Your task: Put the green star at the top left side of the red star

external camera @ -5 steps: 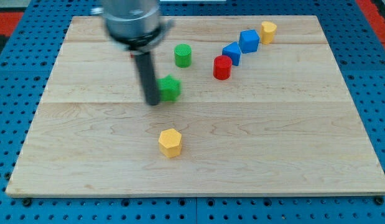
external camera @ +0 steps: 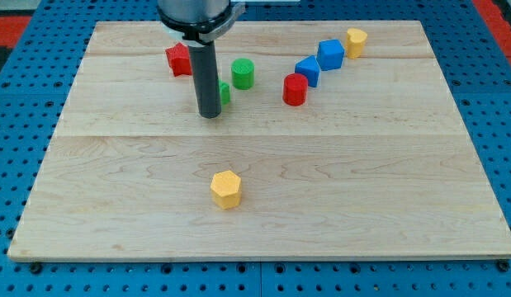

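Note:
The red star (external camera: 178, 59) lies near the view's top left of the wooden board (external camera: 263, 181). The green star (external camera: 224, 93) is mostly hidden behind my rod; only its right edge shows, below and right of the red star. My tip (external camera: 210, 115) rests on the board, touching the green star's lower left side. A green cylinder (external camera: 243, 73) stands just above and right of the green star.
A red cylinder (external camera: 295, 89), two blue blocks (external camera: 307, 71) (external camera: 330, 54) and a yellow block (external camera: 356, 40) form a diagonal line toward the view's top right. A yellow hexagonal block (external camera: 226, 189) sits below the middle.
My rod has moved up and slightly right, pushing the green star up toward the green cylinder. The red star, hidden before by the arm, now shows.

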Controlling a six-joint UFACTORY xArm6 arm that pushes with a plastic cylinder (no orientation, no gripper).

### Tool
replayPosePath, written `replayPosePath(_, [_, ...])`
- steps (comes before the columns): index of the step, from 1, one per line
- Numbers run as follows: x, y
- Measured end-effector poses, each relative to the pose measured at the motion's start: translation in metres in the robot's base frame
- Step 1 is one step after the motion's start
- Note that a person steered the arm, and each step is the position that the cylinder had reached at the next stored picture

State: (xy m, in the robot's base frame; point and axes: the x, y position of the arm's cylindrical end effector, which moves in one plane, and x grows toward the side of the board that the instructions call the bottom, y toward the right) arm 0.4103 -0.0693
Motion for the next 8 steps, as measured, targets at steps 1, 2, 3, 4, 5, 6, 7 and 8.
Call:
replayPosePath(1, [0.015, 0.049])
replayPosePath(2, [-0.023, 0.069])
replayPosePath(3, [-0.036, -0.009])
replayPosePath(4, [-0.067, -0.073])
replayPosePath(5, [-0.081, -0.106])
replayPosePath(6, [-0.071, -0.111])
replayPosePath(7, [-0.083, -0.136])
replayPosePath(8, [-0.137, -0.137])
